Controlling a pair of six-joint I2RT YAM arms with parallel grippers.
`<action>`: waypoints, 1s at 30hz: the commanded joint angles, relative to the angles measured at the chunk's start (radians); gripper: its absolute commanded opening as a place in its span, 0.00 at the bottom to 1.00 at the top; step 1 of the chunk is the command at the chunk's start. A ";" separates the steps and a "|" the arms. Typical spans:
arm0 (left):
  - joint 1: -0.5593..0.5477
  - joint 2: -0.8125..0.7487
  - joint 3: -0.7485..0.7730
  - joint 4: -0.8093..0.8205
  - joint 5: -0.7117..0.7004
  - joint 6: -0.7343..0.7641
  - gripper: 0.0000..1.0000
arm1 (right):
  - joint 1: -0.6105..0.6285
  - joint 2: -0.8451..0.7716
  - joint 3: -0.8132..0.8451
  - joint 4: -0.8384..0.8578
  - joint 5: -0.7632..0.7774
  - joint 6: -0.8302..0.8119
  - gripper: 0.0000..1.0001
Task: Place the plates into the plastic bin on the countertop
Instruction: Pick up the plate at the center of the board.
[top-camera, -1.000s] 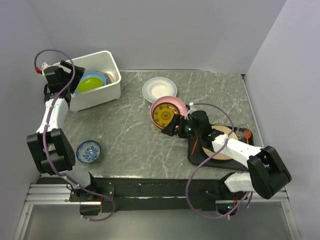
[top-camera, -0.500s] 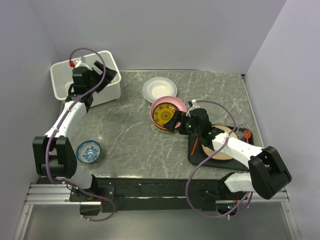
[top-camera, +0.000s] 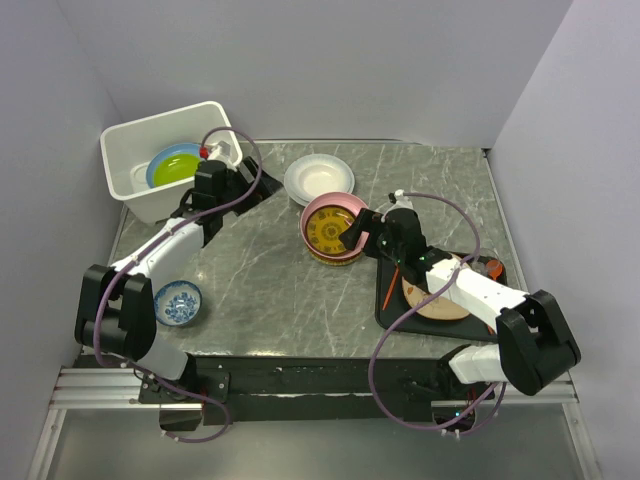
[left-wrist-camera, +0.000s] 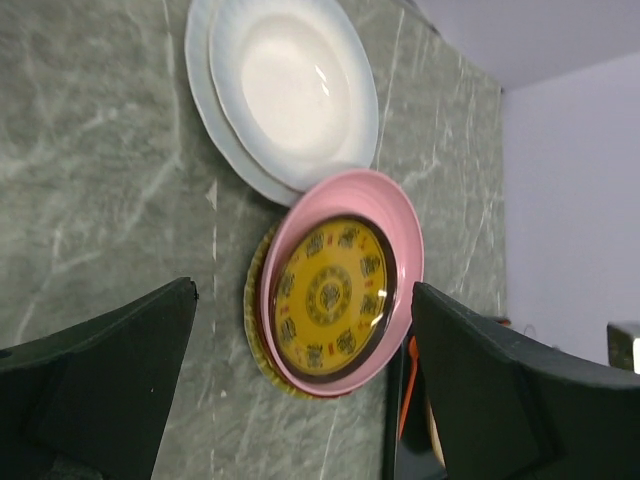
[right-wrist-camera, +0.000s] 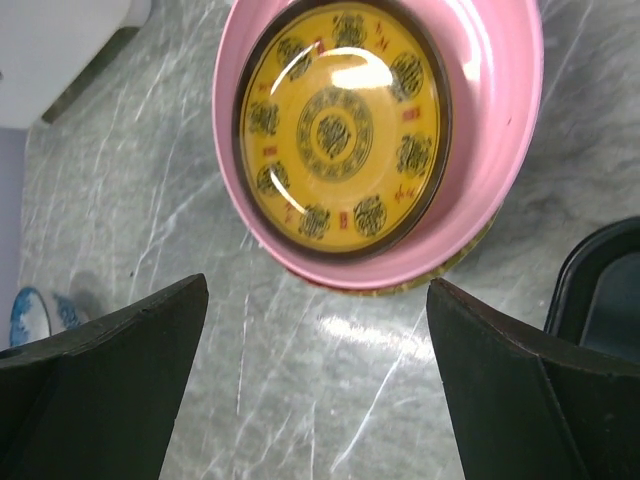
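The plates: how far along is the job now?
Done: a green plate on a light blue plate lies in the plastic bin. In hand: nothing; left gripper and right gripper are open and empty. Left: the pink plate stack with the yellow patterned plate on top, the white plates, and a tan plate on the black tray.

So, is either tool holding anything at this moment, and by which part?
Nothing is held. The left tool and the right tool both stand open and empty; the pink plate stack lies ungripped on the countertop.

Woven yellow plate (left-wrist-camera: 253, 315) mostly hidden beneath the pink plate (left-wrist-camera: 350, 192)
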 joint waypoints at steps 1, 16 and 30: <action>-0.039 -0.042 -0.039 0.045 -0.006 0.020 0.93 | -0.019 0.048 0.068 0.039 0.042 -0.027 0.96; -0.066 -0.114 -0.128 0.024 -0.017 0.040 0.93 | -0.098 0.234 0.160 0.094 0.002 -0.027 0.92; -0.107 -0.039 -0.137 0.066 -0.003 0.028 0.91 | -0.106 0.213 0.149 0.087 0.008 -0.017 0.87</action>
